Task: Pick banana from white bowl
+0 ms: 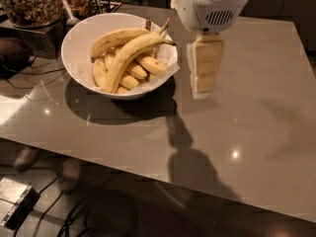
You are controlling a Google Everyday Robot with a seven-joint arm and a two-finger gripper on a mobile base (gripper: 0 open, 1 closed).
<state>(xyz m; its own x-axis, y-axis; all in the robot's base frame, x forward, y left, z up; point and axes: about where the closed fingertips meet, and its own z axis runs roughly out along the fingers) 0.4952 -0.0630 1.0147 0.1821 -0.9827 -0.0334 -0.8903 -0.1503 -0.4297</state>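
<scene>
My tool (203, 83) hangs in the upper middle of the frame, above the grey surface (261, 122) and just right of the one white bowl (75, 41), touching neither. It points down under my white wrist housing (212, 6). From this angle it reads as a single cream block, so I cannot tell whether it is spread or pressed together.

The banana (131, 53), the one long slender fruit, lies on top of the pile in the bowl. It runs diagonally from the lower left up to its dark stem at the right rim. One thicker banana (118, 36) lies behind it, and I count about five stubby bananas (151, 64) beneath, some partly hidden. One paper liner (170, 65) pokes over the bowl's right edge. One jar (29, 4) of brown pieces stands at the upper left.
</scene>
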